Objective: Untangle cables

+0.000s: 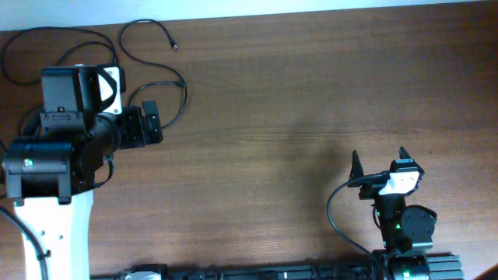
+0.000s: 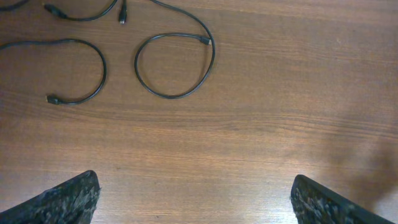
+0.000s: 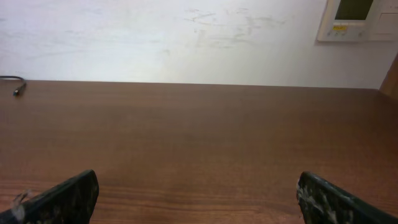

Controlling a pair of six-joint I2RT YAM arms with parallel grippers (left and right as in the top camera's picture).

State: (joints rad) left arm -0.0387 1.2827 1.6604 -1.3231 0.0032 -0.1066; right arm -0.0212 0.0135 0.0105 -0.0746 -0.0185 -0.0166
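The bench [image 1: 311, 101] is dark reddish-brown wood with a fine straight grain and a dull sheen. Thin black cables [image 1: 148, 35] lie in loose curves at its far left corner, partly hidden under the left arm. From the left wrist they show apart from one another: one cable [image 2: 174, 62] curled into a nearly closed ring with a small plug at its end, and beside it a second cable [image 2: 81, 68] bent into an open hook shape ending in a small plug. More strands cross the top edge.

The left hand [image 2: 196, 199] is spread wide, its two rough, speckled black fingers [image 2: 68, 199] at the frame's corners, holding nothing, above bare wood short of the ring. The right hand [image 3: 199, 199] is likewise wide apart and empty, low over the bench near its front right, well away from the cables. A pale scuffed wall [image 3: 186, 37] stands behind.
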